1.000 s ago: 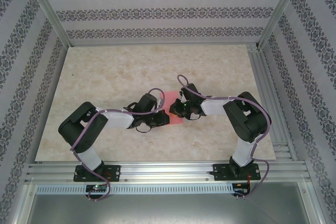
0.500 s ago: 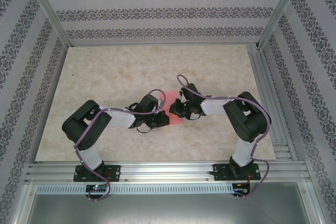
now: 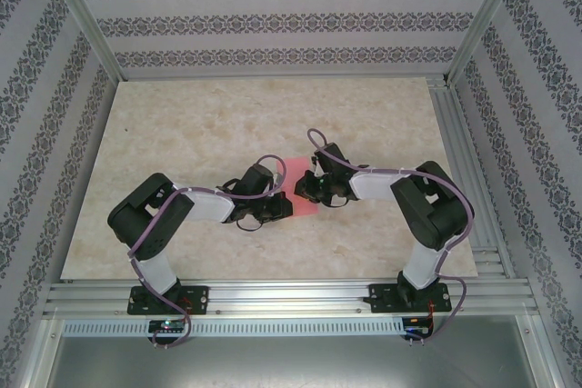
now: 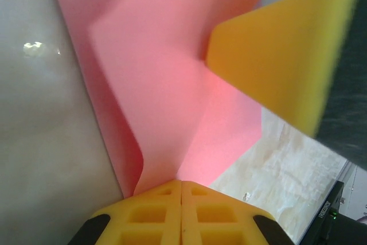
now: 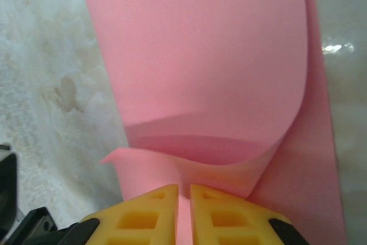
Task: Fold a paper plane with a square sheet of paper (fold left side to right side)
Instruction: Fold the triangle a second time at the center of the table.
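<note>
first fold in hand: the sheet of paper (image 3: 306,208), mid-worktop and a little toward the near edge, is curled over itself. the left claw (image 4: 181,183) is clamped on one edge and the right claw (image 5: 183,190) is still part open at the curled edge. next, carry that edge across, align it and press the crease. the worktop (image 3: 182,124) is open toward the far and left edges.

Worktop (image 3: 182,124): beige marbled slab, glossy, with a faint brownish stain (image 5: 67,93)
Walls (image 3: 273,20): three sides, pale paper with dark ornamental bands
Aluminium posts (image 3: 80,14): two, slanting up from the far corners
Slotted rails (image 3: 291,294): aluminium, along the near edge; more along the right edge
Perforated strip (image 3: 291,326): just below the near rails
Grey panel (image 3: 291,361): plain, nearest the camera
</note>
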Robot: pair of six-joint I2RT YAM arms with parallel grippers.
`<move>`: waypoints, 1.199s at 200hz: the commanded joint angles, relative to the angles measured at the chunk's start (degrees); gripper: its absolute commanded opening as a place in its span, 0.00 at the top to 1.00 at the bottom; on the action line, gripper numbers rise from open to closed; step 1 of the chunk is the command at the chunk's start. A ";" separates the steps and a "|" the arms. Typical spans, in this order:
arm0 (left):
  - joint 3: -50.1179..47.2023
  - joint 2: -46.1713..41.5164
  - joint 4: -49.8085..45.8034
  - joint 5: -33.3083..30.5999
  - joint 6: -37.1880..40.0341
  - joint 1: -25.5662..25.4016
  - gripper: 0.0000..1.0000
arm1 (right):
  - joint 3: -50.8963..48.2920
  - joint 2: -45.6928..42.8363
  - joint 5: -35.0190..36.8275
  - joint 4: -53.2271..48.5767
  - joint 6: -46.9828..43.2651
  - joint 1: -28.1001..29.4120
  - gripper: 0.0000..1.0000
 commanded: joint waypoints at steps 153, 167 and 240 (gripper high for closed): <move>-1.03 2.19 -3.98 -2.61 -0.41 -1.17 0.92 | -1.43 0.48 -0.59 3.34 1.08 3.90 0.86; -1.04 2.19 -4.03 -2.63 -0.42 -1.21 0.92 | -1.19 0.91 0.07 2.79 0.84 3.85 0.86; -1.62 2.37 -4.15 -2.56 -0.68 -1.15 0.93 | 2.08 2.00 5.83 -4.68 -5.50 2.82 0.86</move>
